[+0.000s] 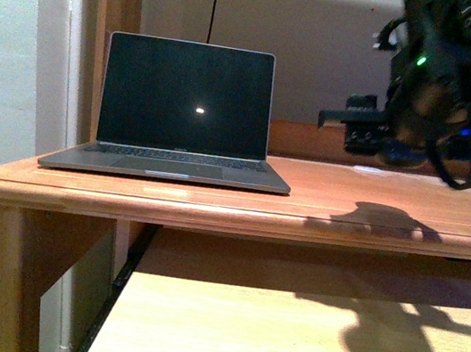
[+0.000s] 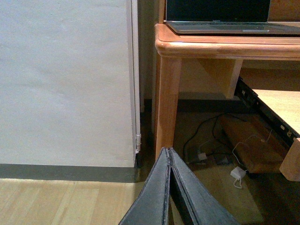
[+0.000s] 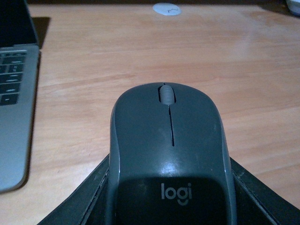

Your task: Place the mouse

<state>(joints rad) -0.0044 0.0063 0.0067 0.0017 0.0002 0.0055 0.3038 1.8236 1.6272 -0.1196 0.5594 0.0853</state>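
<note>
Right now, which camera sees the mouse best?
The right wrist view. The mouse fills it, wheel and logi logo clear, held between the right fingers over the desk. The front view shows only the blurred right arm, no mouse discernible. The left wrist view shows none of it.

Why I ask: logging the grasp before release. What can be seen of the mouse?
The dark grey rounded matte computer mouse has a lighter grey scroll wheel, a thin seam splitting its buttons and pale "logi" lettering on its palm end. Top up, it is clamped at both sides by the black fingers of the right pincer, over the light wooden desk; whether they touch is unclear.
</note>
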